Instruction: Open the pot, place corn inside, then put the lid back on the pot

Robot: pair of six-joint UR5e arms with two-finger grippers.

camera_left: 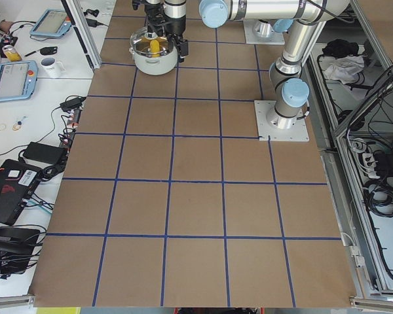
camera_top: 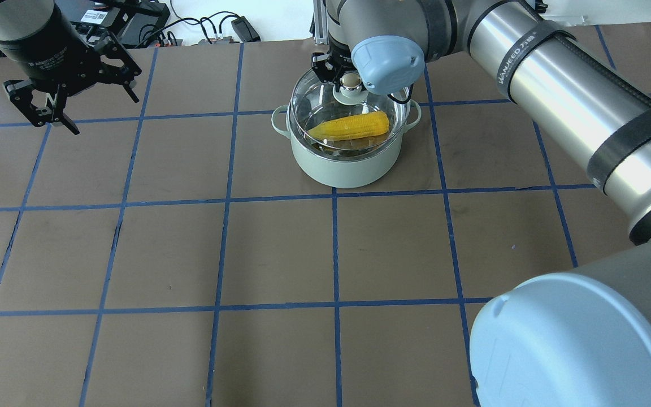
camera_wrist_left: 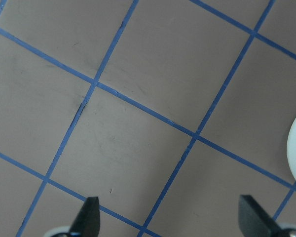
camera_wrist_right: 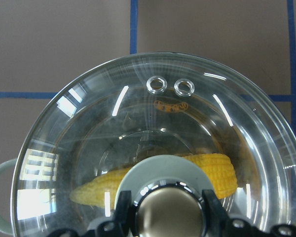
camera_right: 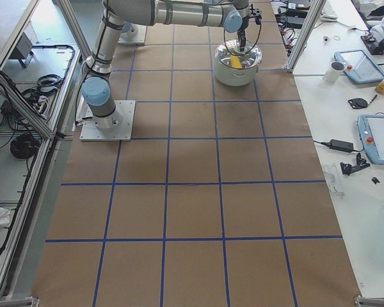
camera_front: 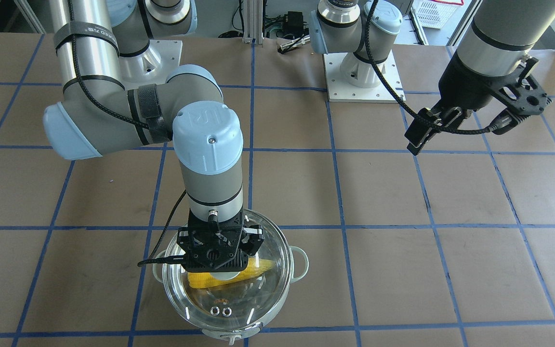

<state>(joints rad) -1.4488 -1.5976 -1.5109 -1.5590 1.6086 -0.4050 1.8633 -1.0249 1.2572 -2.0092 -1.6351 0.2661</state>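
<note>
The mint-green pot (camera_top: 348, 167) stands near the far edge of the table. The yellow corn (camera_top: 351, 125) lies inside it, also seen through the glass in the right wrist view (camera_wrist_right: 217, 168) and the front view (camera_front: 260, 266). The clear glass lid (camera_top: 309, 97) covers the pot's mouth; I cannot tell if it is fully seated. My right gripper (camera_top: 350, 83) is shut on the lid's knob (camera_wrist_right: 167, 212) from above. My left gripper (camera_top: 77, 110) is open and empty, held above bare table far to the left (camera_wrist_left: 170, 212).
The two arm bases stand on white plates (camera_front: 364, 77) at the robot's side of the table. Cables and a power brick (camera_top: 243, 25) lie just beyond the far edge behind the pot. A side desk with tablets and a mug (camera_right: 336, 67) lies past the table.
</note>
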